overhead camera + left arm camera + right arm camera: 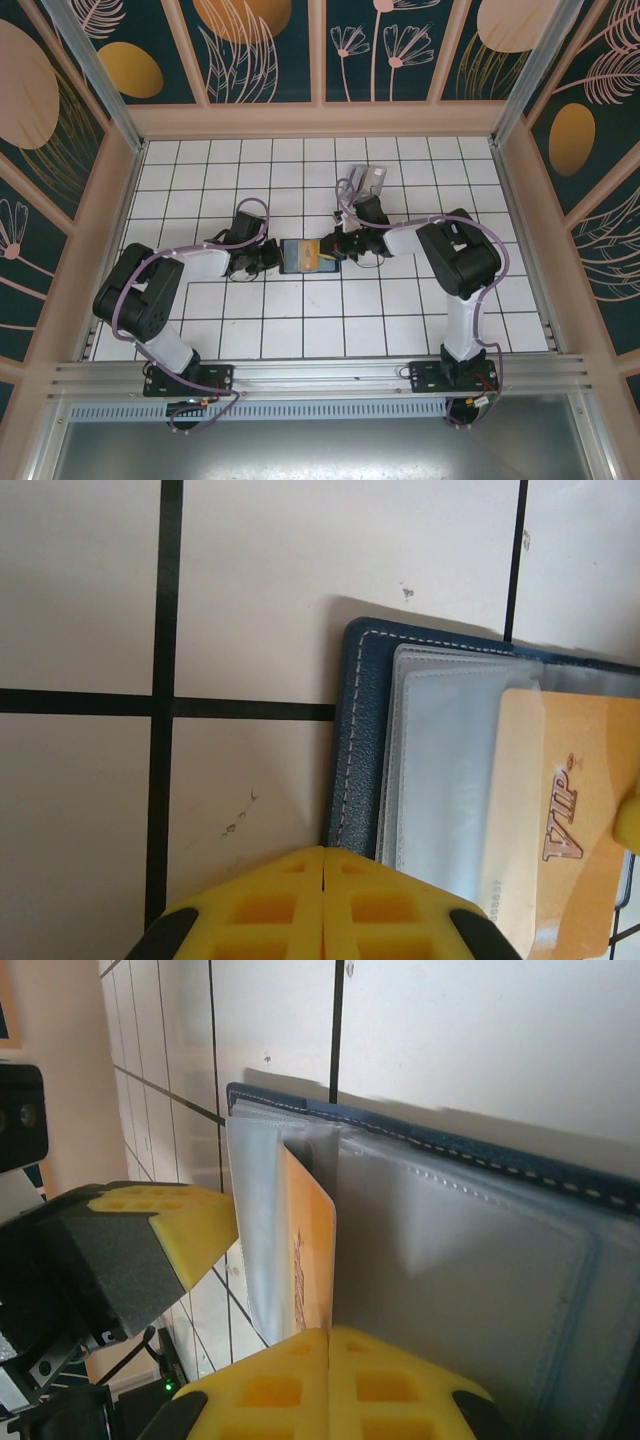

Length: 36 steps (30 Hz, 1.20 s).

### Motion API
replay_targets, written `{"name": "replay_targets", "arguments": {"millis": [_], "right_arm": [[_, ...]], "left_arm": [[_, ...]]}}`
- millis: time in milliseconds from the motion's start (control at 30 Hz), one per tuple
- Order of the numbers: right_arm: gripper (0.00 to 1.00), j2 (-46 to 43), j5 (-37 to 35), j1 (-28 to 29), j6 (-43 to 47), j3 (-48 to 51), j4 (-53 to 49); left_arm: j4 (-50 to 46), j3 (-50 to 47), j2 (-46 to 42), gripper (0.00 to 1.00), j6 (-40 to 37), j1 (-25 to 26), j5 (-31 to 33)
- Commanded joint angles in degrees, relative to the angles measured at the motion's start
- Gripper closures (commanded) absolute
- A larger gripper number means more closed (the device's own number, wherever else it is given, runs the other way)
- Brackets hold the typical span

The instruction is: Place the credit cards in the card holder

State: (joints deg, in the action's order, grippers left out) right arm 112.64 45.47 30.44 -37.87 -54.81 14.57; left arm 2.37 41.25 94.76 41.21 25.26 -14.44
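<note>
Left gripper [323,854] clenched, pads flush, nothing between them. One card holder [360,740] lies open on the tiles, its navy edge just right of those tips; can't tell if it touches them. Right gripper [328,1334] is clamped on one orange credit card [312,1250]. The card lies nearly flat, running straight out from the pad seam into a clear sleeve [260,1210] of the holder. Holder sits between the two grippers.
</note>
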Motion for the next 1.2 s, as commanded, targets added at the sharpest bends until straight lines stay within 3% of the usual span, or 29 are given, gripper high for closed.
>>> {"name": "replay_targets", "arguments": {"millis": [0,133,300,767,1000,1167], "right_arm": [[1.0,-0.42,1.39,0.59,2.95,-0.86,-4.74],[1.0,2.44,2.96,1.8,4.1,-3.62,-6.37],[1.0,3.49,1.84,2.63,-0.33,-3.38,-0.78],[1.0,1.85,-9.11,6.83,-17.19,3.12,19.76],[0.93,4.58,-7.73,7.97,-15.42,-0.01,16.73],[0.83,3.04,-9.89,7.97,-8.95,-3.22,6.26]], "left_arm": [[-0.35,-0.87,-0.21,0.91,0.93,0.23,1.69],[-0.2,-0.28,0.25,0.92,0.92,0.23,0.86],[-0.08,-0.38,-0.05,0.92,1.1,0.22,0.39],[0.23,-1.49,-2.25,0.93,1.68,0.23,-0.7],[0.4,-1.77,-2.08,0.93,1.34,0.23,-0.43],[-0.6,-1.89,-2.71,0.94,0.28,0.22,0.64]]}}
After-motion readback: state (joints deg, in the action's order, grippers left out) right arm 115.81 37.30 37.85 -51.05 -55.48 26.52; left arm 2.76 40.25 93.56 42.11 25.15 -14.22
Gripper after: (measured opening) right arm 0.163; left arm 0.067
